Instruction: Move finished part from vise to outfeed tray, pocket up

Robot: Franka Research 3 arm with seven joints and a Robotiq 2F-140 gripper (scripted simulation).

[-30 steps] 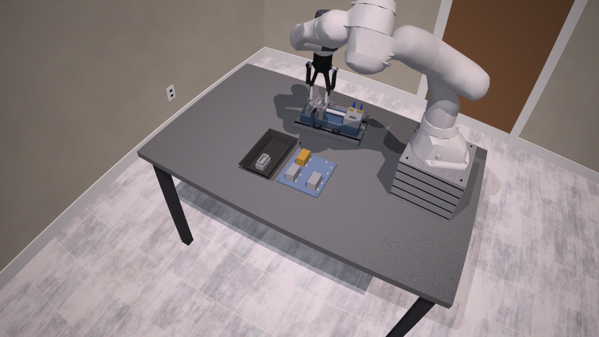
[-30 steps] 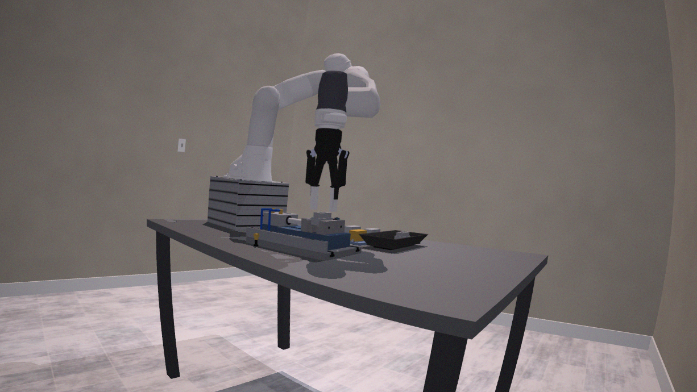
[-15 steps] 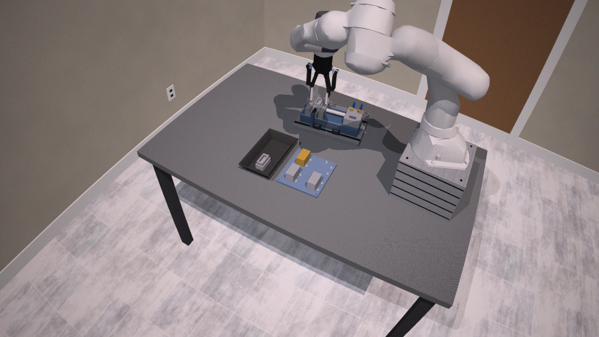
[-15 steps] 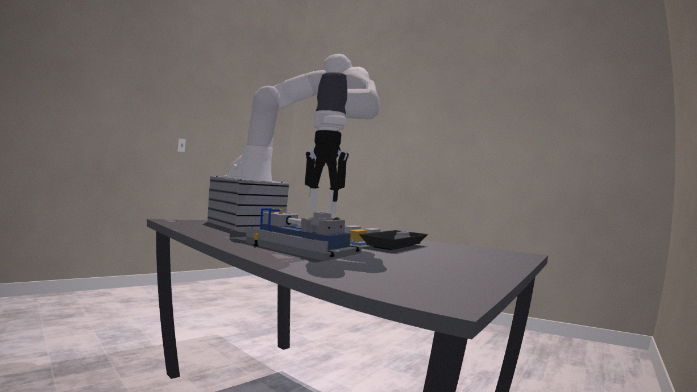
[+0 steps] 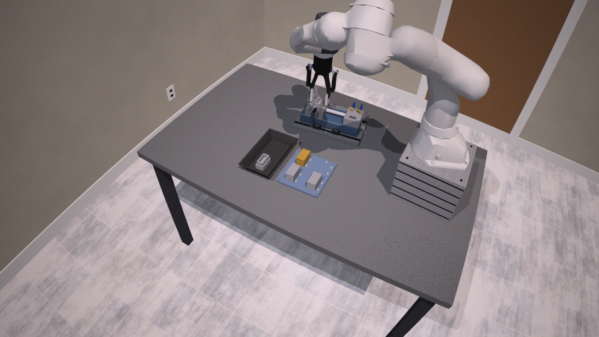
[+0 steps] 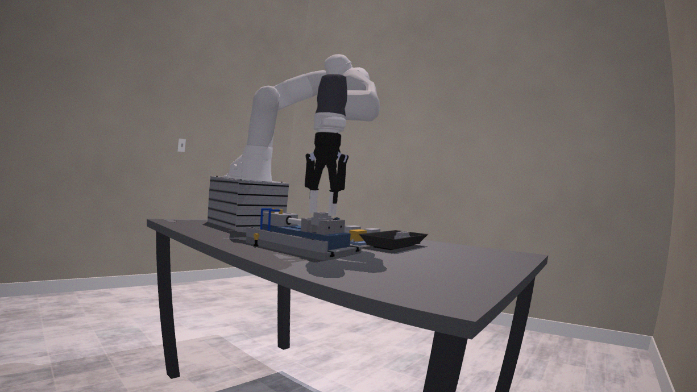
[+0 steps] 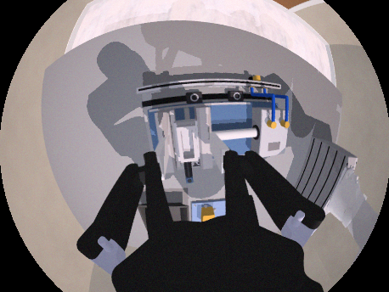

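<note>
Top view gave me the dark table (image 5: 234,121) first, with open surface on its near side and the vise (image 5: 331,119) set close to the far edge. My arm (image 5: 418,54) rose from the ribbed pedestal (image 5: 427,188) at the table's right end, arched over and pointed its wrist straight down at the vise's left end. Between vise and near edge lay the blue fixture plate (image 5: 322,184) carrying two grey blocks and an orange block (image 5: 303,156), and touching its left side the dark outfeed tray (image 5: 274,142), which had one grey part (image 5: 262,161) at its near end and bare floor beyond. I saw the gripper (image 6: 324,207) partly spread, holding nothing, one finger on each side of the finished part (image 6: 320,215) from the exterior view. That part sat clamped in the vise, pocket up in the wrist view (image 7: 188,146). I could not tell whether the fingertips touched it.
</note>
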